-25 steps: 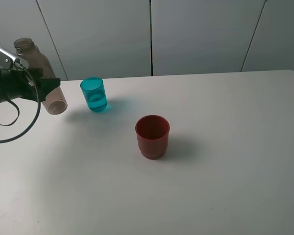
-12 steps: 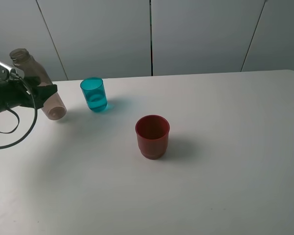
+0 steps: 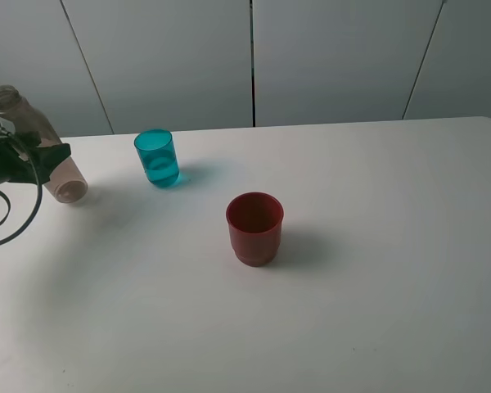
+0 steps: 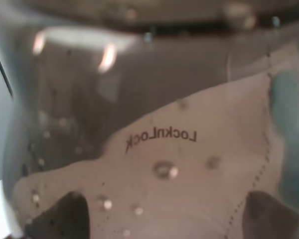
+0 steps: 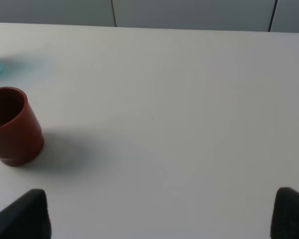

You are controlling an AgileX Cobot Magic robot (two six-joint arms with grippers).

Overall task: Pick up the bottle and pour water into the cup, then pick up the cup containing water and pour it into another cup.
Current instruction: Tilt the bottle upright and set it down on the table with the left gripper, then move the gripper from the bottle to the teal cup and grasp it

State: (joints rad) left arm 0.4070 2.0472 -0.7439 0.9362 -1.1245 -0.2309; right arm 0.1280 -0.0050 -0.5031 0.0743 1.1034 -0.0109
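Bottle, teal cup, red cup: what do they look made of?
Bottle: probably clear tinted plastic, smoky grey-brown, glossy; the table shows through it, with highlights and a printed brand mark in the left wrist view.
Teal cup: translucent plastic, smooth; its shadow is tinted blue-green.
Red cup: opaque, likely plastic, dull sheen; nothing shows through its wall.

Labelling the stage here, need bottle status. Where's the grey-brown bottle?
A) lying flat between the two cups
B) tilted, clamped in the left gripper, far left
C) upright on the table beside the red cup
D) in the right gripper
B: the bottle leans tilted in the shut left gripper, left of the teal cup and well away from the red cup.
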